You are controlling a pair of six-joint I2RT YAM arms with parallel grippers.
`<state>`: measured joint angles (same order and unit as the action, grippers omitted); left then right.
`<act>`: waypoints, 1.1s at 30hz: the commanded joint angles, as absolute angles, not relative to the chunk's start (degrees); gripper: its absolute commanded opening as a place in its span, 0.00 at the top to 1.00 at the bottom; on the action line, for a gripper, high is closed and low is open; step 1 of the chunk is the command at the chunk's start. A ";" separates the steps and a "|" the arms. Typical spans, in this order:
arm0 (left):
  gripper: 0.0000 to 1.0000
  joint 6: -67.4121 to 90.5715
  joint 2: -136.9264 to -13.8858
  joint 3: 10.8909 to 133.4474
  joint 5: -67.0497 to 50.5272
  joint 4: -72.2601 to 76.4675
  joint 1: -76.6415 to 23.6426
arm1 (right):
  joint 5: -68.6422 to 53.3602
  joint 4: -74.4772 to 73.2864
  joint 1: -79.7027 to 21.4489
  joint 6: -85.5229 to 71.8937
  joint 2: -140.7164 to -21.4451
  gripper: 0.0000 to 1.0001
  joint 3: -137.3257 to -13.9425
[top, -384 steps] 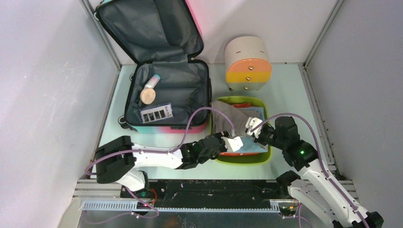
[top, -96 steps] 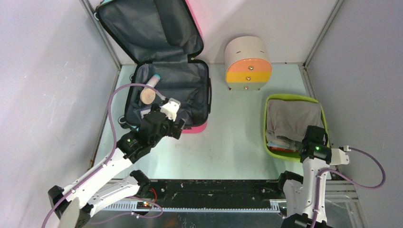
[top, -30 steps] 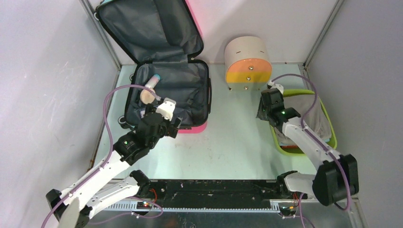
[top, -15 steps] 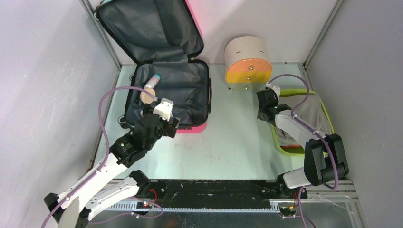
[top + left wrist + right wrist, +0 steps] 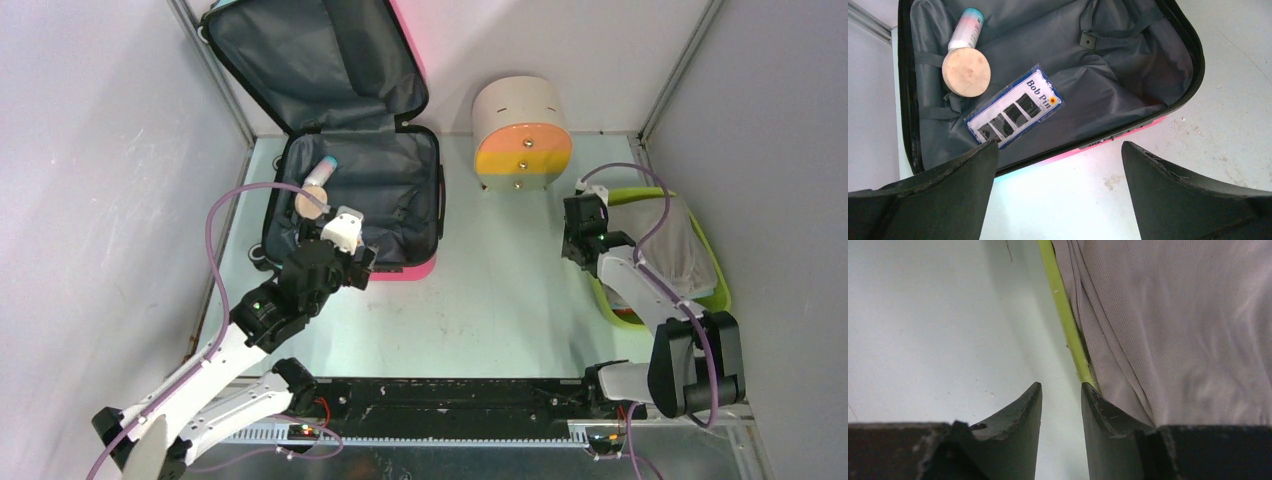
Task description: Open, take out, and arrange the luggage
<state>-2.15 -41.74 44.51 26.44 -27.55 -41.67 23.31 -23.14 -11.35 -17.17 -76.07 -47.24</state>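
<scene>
Overhead, the luggage (image 5: 350, 190) lies open at the back left of the surface (image 5: 500, 290), the lime-green tray (image 5: 724, 290) far right. Left wrist: the left tool (image 5: 1058, 147) gapes wide above the luggage's near rim and a bob-pin card (image 5: 1015, 112). Right wrist: the right tool (image 5: 1061, 387), narrowly parted, sits at the tray's rim; whether it pinches it, I cannot tell.

Bright, even light from above — shadows soft, a pink glow on the back wall (image 5: 560, 40); wrist-view fingers (image 5: 943, 200) dark, slightly blurred.

beige cylinder (image 5: 521, 130) by back wall; lime-green tray (image 5: 1062, 305) at right, grey cloth (image 5: 1173, 315) inside.
</scene>
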 commanded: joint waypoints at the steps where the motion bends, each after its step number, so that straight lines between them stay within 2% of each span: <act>1: 0.00 -3.16 -41.57 45.04 27.51 -25.95 -41.88 | 20.03 -20.88 -12.74 -8.89 -70.99 0.63 -46.70; 4: 0.00 -3.20 -41.61 45.02 27.54 -25.89 -41.85 | 13.46 -19.01 -13.33 -11.00 -66.64 0.63 -47.85; 9: 0.00 -3.14 -41.91 45.15 27.38 -26.09 -41.84 | 7.43 -11.79 -9.17 -25.49 -64.41 0.58 -48.07; 12: 0.00 -3.00 -41.81 45.13 26.87 -26.31 -41.89 | 4.54 -2.47 -7.88 -30.58 -66.40 0.55 -48.71; 15: 0.00 -3.04 -41.51 44.97 26.11 -26.11 -41.89 | 1.50 6.20 -7.65 -35.16 -70.29 0.47 -51.89; 19: 0.00 -3.09 -41.80 45.26 26.23 -26.47 -41.89 | -2.11 10.19 -7.85 -39.52 -77.91 0.43 -58.11; 26: 0.00 -3.23 -40.17 44.81 26.34 -25.97 -41.86 | -7.14 13.85 -8.06 -40.81 -90.89 0.51 -66.62; 33: 0.00 -3.24 -38.87 44.61 26.29 -25.47 -41.86 | -6.42 15.98 -8.47 -39.81 -96.16 0.49 -69.45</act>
